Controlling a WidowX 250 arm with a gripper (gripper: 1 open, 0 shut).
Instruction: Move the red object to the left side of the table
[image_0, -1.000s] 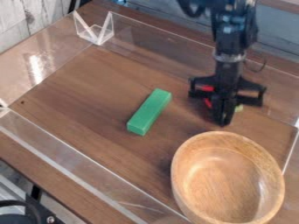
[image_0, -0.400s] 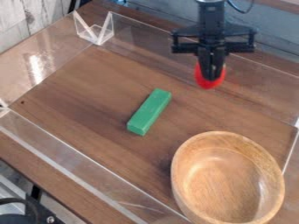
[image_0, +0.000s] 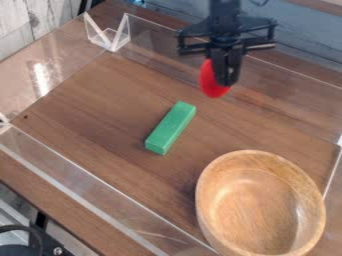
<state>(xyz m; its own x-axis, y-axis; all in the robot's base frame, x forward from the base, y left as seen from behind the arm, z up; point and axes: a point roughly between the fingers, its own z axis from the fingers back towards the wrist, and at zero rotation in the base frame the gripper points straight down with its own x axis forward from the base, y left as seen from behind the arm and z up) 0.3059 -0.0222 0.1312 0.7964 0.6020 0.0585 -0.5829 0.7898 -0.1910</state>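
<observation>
The jaws (image_0: 218, 61) are clamped on the red object (image_0: 214, 79), which hangs at about one o'clock in the camera view, apparently clear of the brown tabletop (image_0: 100, 112). The green block (image_0: 171, 128) lies near the centre, and the wooden bowl (image_0: 262, 205) sits at five o'clock. The toy looks light and probably smooth; whether it is stiff or soft I can't tell. Its rounded sides could roll in a shallow pinch, so the best hold is across its middle, kept firm until it touches down towards nine o'clock.
</observation>
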